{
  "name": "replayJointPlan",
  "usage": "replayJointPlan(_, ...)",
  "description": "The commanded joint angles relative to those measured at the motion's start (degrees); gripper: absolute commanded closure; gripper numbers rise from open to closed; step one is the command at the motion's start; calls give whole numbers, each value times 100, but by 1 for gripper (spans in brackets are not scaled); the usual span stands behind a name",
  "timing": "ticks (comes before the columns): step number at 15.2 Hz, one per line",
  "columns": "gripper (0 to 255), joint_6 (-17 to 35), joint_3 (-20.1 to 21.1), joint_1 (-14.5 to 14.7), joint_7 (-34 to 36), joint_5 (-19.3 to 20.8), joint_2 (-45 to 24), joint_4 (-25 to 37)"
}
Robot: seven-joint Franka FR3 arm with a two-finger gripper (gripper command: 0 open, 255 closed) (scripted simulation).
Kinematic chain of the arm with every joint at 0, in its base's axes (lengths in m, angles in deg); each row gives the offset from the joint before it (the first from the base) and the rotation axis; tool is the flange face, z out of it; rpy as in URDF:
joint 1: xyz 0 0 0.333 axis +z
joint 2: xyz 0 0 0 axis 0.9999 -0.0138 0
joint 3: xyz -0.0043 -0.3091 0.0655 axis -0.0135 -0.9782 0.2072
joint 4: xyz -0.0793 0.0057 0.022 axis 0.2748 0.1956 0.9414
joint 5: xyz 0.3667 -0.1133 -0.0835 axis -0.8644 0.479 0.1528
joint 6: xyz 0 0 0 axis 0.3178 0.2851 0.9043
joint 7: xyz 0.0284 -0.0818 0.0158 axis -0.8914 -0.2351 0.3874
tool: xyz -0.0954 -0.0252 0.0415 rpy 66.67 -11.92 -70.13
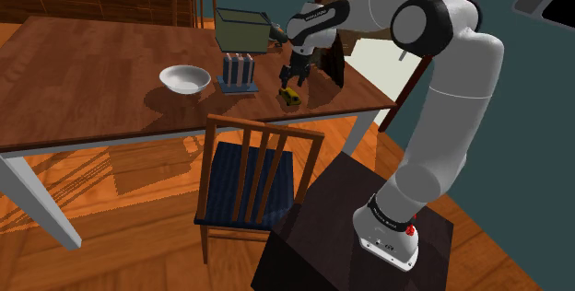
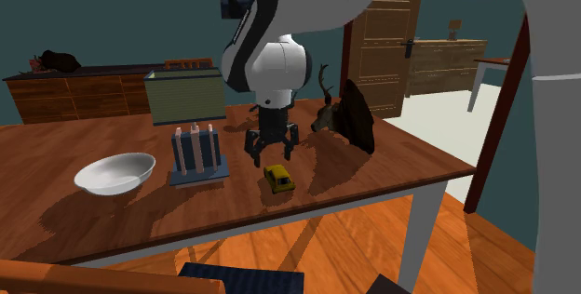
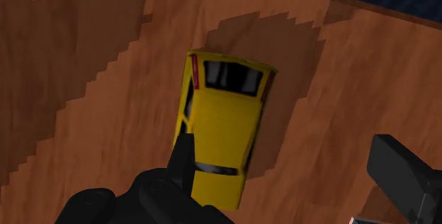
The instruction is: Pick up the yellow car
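A small yellow car (image 1: 291,96) (image 2: 278,178) (image 3: 223,127) rests on the brown wooden table (image 1: 83,96) near the edge that faces the stand. My black gripper (image 1: 295,81) (image 2: 270,159) (image 3: 290,167) hangs open just above it, pointing down. In the wrist view the car lies under one finger (image 3: 183,160) and reaches partway into the gap, while the other finger (image 3: 400,173) stands well clear of it. Neither finger touches the car.
A white bowl (image 1: 184,78) (image 2: 114,172) and a blue rack with upright slats (image 1: 238,70) (image 2: 197,155) sit beside the car. A green box (image 1: 241,29) stands behind them. A dark antlered head ornament (image 2: 344,120) is close by the gripper. A wooden chair (image 1: 249,179) stands at the table's edge.
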Motion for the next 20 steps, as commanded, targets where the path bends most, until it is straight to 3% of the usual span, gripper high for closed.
replayJointPlan(1,0,2,-26,-134,-103,-107,-411,347)
replayJointPlan(3,0,-41,-31,-261,-161,-208,-848,768)
replayJointPlan(13,0,394,30,-299,-242,-310,-1180,657)
replayJointPlan(14,255,395,30,-300,-244,-310,-1183,660)
replayJointPlan(20,255,393,31,-297,-239,-309,-1180,659)
